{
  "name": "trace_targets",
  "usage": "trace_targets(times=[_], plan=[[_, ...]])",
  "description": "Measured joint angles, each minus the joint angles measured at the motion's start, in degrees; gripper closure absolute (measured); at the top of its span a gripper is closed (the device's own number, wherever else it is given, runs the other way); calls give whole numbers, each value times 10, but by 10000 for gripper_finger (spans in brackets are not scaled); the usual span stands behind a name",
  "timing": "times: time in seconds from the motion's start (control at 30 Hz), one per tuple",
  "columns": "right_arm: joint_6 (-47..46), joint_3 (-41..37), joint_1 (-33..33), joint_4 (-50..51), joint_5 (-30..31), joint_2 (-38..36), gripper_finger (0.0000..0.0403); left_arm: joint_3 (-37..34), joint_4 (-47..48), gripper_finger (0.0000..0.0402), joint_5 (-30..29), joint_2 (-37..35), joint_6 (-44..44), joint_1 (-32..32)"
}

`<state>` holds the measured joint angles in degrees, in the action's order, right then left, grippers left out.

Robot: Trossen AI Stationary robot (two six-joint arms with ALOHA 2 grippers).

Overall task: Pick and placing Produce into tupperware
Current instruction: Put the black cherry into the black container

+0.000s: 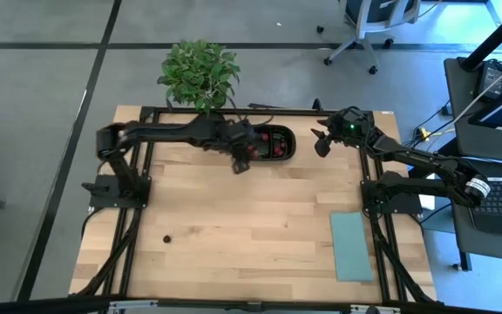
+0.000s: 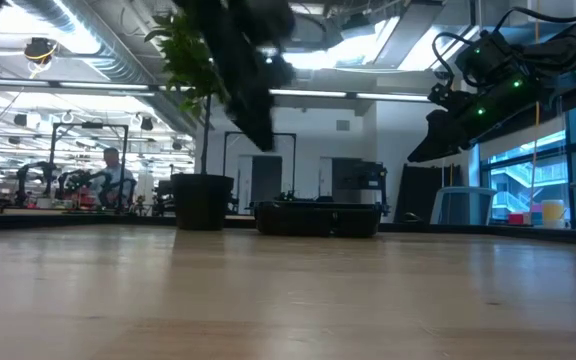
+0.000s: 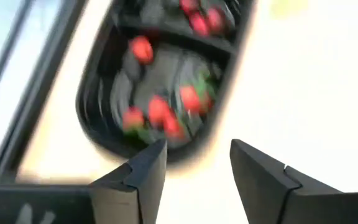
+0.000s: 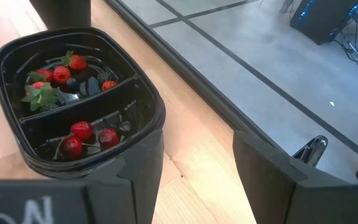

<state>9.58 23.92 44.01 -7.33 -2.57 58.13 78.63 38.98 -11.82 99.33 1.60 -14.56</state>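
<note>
While our left gripper [image 3: 194, 165] hangs open and empty above the tray [image 3: 98, 118] of berries [image 3: 160, 112], our right gripper [image 4: 197, 180] waits open beside it.

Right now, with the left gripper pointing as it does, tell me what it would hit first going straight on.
Probably the black tray: the left gripper, open and empty, points at its near rim, red berries just beyond. Depth is uncertain.

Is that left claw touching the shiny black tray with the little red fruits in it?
Apart. In the left wrist view the left gripper stands open and empty, its dark fingers hanging above the glossy black two-compartment plastic tray, with nothing between them.
</note>
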Motion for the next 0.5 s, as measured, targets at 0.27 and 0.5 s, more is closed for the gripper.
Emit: trace_targets(times=[0.27, 0.5], plan=[[0, 0, 0, -1, 0, 1, 207, -2, 161, 230, 41, -110, 123, 88], [-3, 0, 0, 0, 0, 3, 207, -15, 219, 230, 39, -141, 239, 191]])
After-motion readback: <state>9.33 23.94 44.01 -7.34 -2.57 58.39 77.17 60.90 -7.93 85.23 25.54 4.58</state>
